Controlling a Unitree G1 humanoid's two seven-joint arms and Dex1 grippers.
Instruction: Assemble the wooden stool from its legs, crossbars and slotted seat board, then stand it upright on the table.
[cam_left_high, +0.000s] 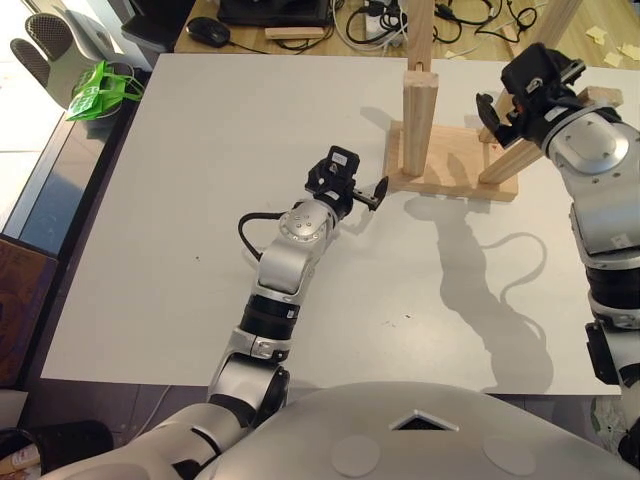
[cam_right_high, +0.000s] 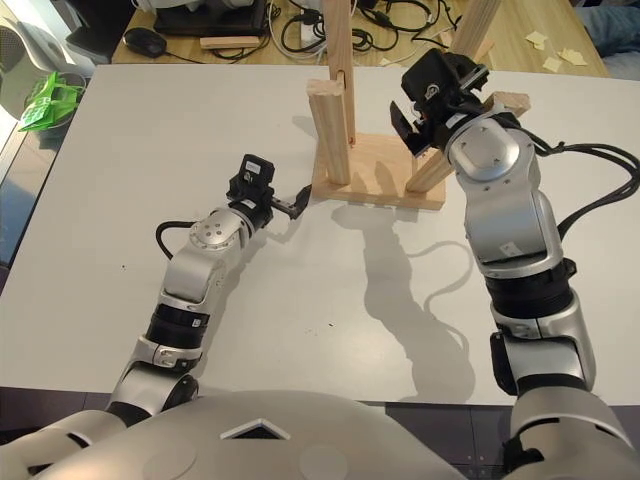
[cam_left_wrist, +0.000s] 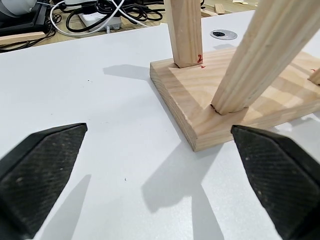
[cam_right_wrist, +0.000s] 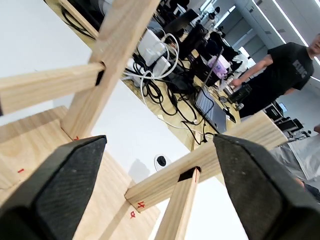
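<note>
Left eye view has the stool upside down at the far side of the table, seat board flat and legs up. The left gripper hovers spread just beside its near corner, so a careless nudge could skid it. Right eye view: the right gripper, also spread, sits by a leg, and a one-sided grab might tip the frame. Left wrist view: the fingers flank the board's corner without touching it. Right wrist view: a crossbar shows between the pads, and lifting by it could pull its joint loose.
</note>
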